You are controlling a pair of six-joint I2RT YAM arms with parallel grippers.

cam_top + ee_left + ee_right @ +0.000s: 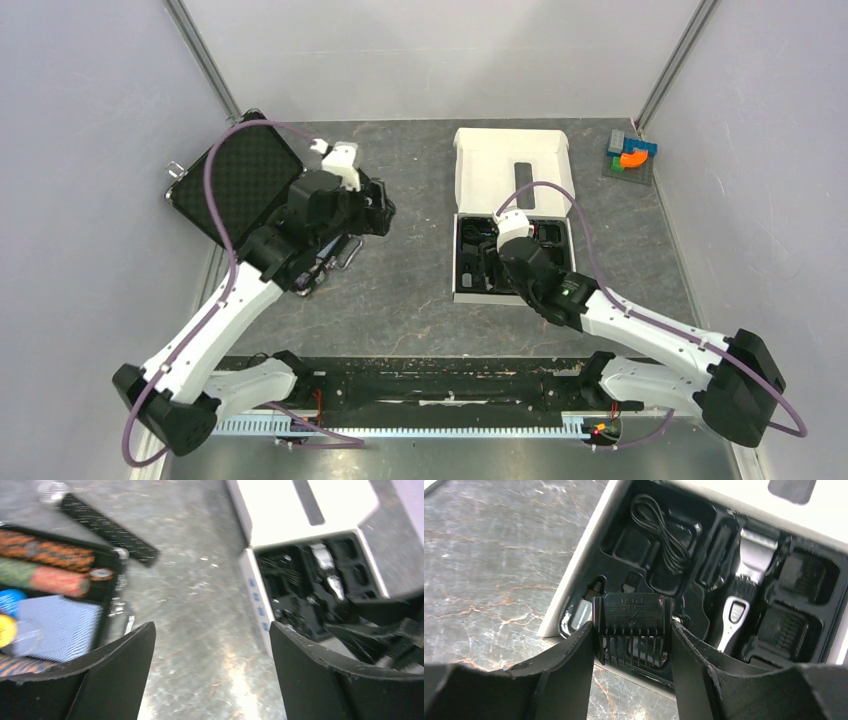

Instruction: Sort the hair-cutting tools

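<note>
My right arm (640, 325) reaches forward and to the left from its base, its wrist bent down over the open white box (461, 268) in the middle of the worktop (420, 300). Its jaws are clamped narrow on a black clipper comb attachment (633, 625), one finger pressed to each side, teeth pointing toward the camera and the word PUSH showing on its back. The comb hangs over the near left part of the box's black tray (704, 617); I cannot tell whether it touches the tray.

Further in, the silver-and-black hair clipper (744, 585) lies in its slot with the blade end away from me. To its right, two more comb attachments (806, 577) sit in their own compartments, and to its left a coiled black cable (664, 530) fills a pocket. The box's lid (510, 160) lies folded open beyond the tray.

My left arm (215, 320) stretches up and bends inward beside the open black case (235, 175). Its jaws are spread wide and hold nothing, over bare worktop between the case and the box. In the left wrist view, rolls of poker chips (50, 555) lie in the case, and a long black microphone (107, 527) rests on the worktop just beyond it. Coloured blocks (632, 153) sit in the far right corner, well apart from both arms.
</note>
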